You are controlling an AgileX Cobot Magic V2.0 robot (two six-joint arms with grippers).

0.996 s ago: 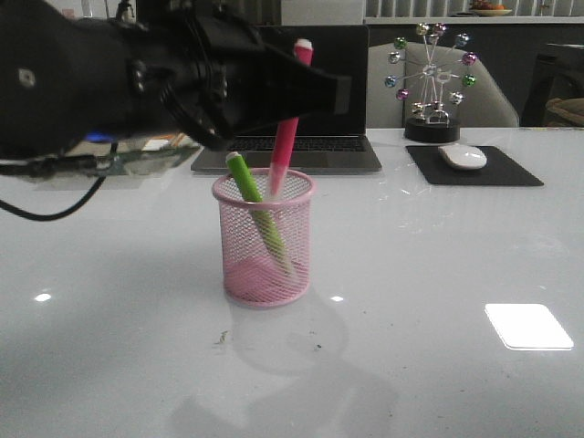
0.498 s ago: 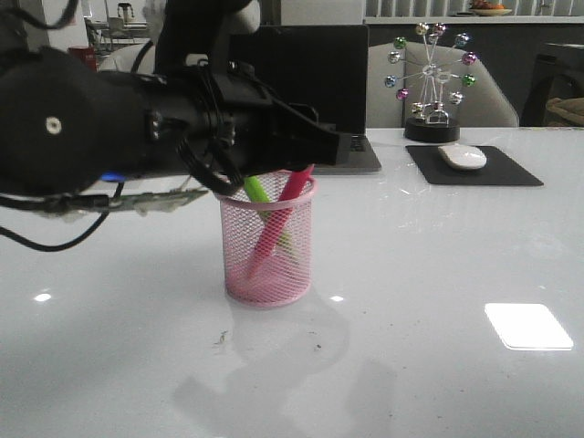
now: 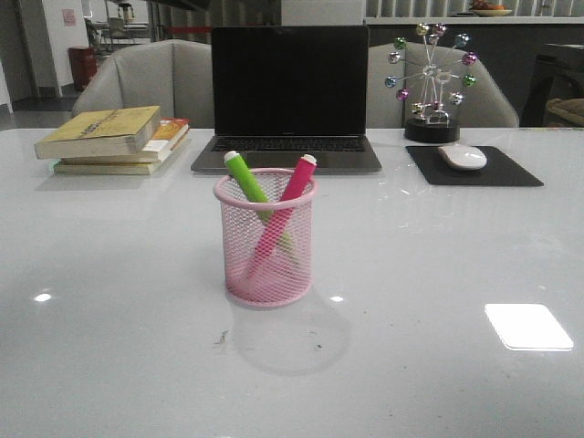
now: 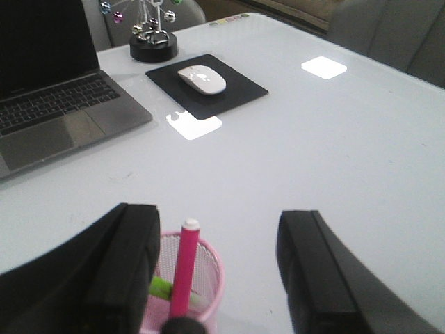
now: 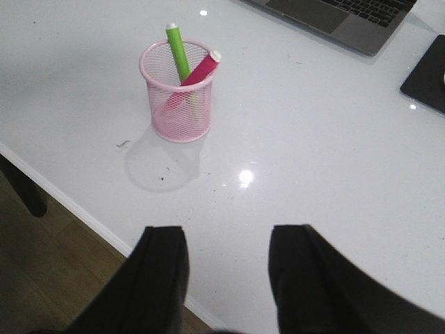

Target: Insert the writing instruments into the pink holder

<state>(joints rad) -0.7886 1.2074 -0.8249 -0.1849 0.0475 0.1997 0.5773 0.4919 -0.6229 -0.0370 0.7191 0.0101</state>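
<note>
With both markers, green [image 3: 248, 182] and pink [image 3: 290, 194], crossed inside the pink holder [image 3: 265, 239], both grippers [image 4: 219, 268] [image 5: 226, 268] were seen released and empty, so withdrawal was best kept clear.

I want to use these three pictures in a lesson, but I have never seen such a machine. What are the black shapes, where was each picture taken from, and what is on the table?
The machine is a robot with two arms, each ending in a two-fingered gripper. One picture looks forward over the white table. The other two come from cameras on the wrists, so the black shapes are the left gripper and right gripper. Both are open and hold nothing.

On the table stands a pink mesh cup with a green marker and a pink marker leaning crossed inside. Behind it are a laptop, books, a mouse on a black pad, and a desk toy with coloured balls.
</note>
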